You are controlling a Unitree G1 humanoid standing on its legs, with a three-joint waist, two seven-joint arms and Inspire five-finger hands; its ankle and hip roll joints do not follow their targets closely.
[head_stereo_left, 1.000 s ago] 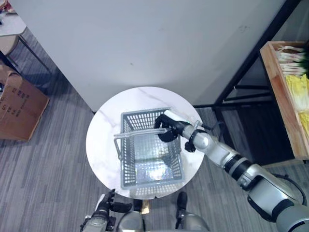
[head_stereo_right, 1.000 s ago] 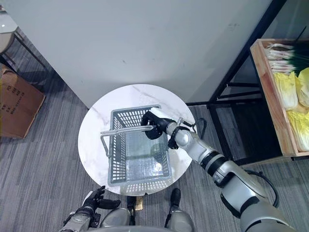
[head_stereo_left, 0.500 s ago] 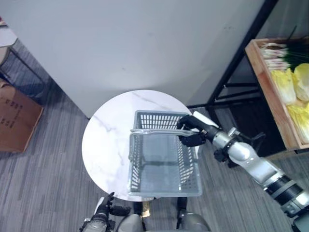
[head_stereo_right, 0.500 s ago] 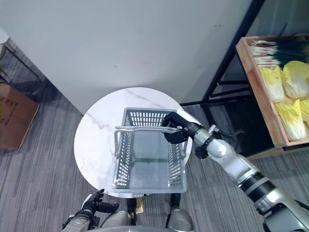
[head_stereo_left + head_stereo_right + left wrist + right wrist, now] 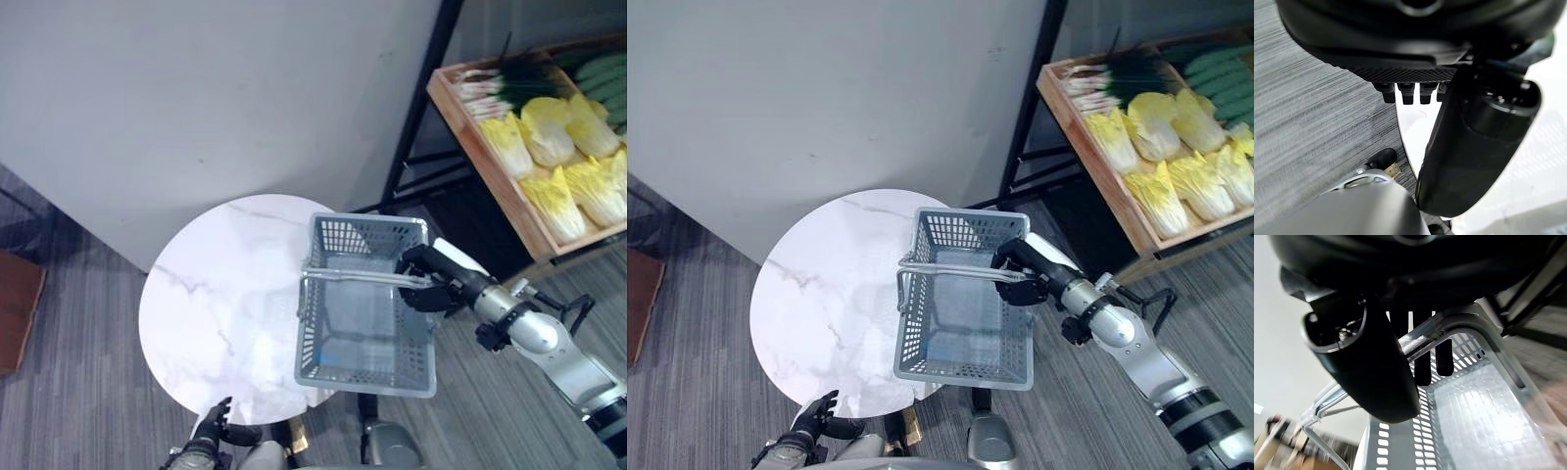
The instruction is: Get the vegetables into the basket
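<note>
Grey carpet flooring (image 5: 78, 392) and a plain pale wall (image 5: 196, 98) frame your workspace, with a round white marble tabletop (image 5: 216, 313) at its centre. Your right hand (image 5: 1024, 277) reaches in from the right and has its fingers (image 5: 1422, 364) curled round the metal handles (image 5: 950, 270) of a grey plastic basket (image 5: 367, 364), the thumb wrapped across the bars in the right wrist view. You hold the basket at the right edge of the tabletop, its far side overhanging the floor; its base is lifted clear of the marble. Its mesh interior holds no produce.

Your vegetables lie well apart from the basket, in a wooden crate (image 5: 1087, 166) on a black-framed shelf (image 5: 1029, 108) to the upper right: yellow-green napa cabbages (image 5: 1176, 176) in rows, a bundle of spring onions (image 5: 1107, 78) at the crate's far left corner, and dark green cucumbers (image 5: 1215, 69) at the far right.

Your left hand (image 5: 211, 426) hangs low beside the tabletop's near edge, fingers (image 5: 1405, 93) relaxed and holding nothing. A brown cardboard box (image 5: 15, 313) sits at the left border.
</note>
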